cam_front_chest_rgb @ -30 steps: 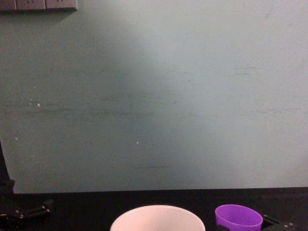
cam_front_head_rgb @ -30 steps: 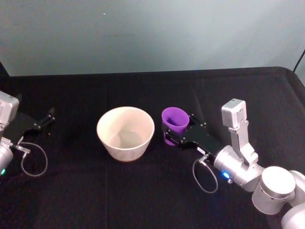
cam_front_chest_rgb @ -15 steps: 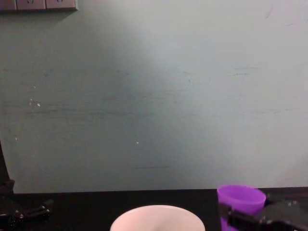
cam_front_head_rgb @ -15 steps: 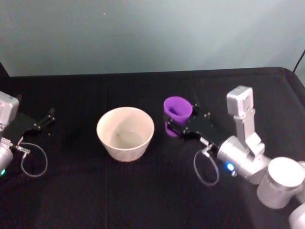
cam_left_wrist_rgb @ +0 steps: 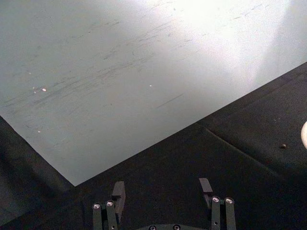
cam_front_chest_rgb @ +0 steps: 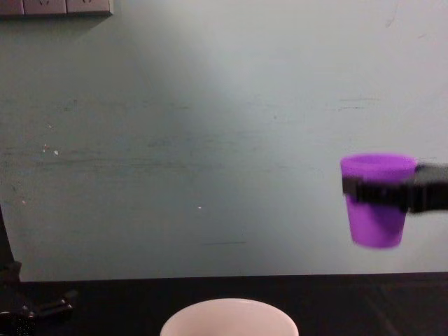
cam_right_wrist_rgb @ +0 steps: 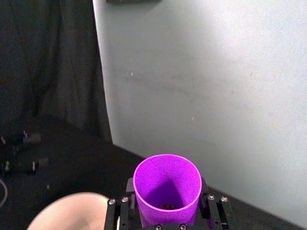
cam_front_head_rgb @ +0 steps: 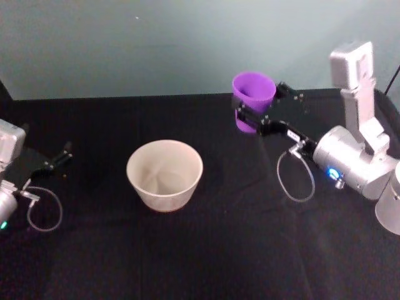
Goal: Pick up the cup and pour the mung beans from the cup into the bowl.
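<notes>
My right fingers are clamped on the small bright purple plastic cup, one finger on each side of its wall a little below the rim, so the cup sits squarely between them. It hangs in the air well above the black cloth-covered surface, close to upright with its mouth facing up, and the chest view sets it against the pale teal wall. Looking down past my right fingers into the cup, I can see the mung beans as a few tiny dark specks at its bottom (too small for me to tell their colour). The wide, round, off-white bowl stands upright on the surface, lower than my right fingers and off to their left, well apart from the cup and touching neither set of fingers. It lies between my two sets of fingers. My left fingers rest low over the surface at its left edge, spread wide with nothing between them, pointing roughly toward the wall and well apart from the bowl. A thin grey cable loops down behind my right fingers at the wrist.
</notes>
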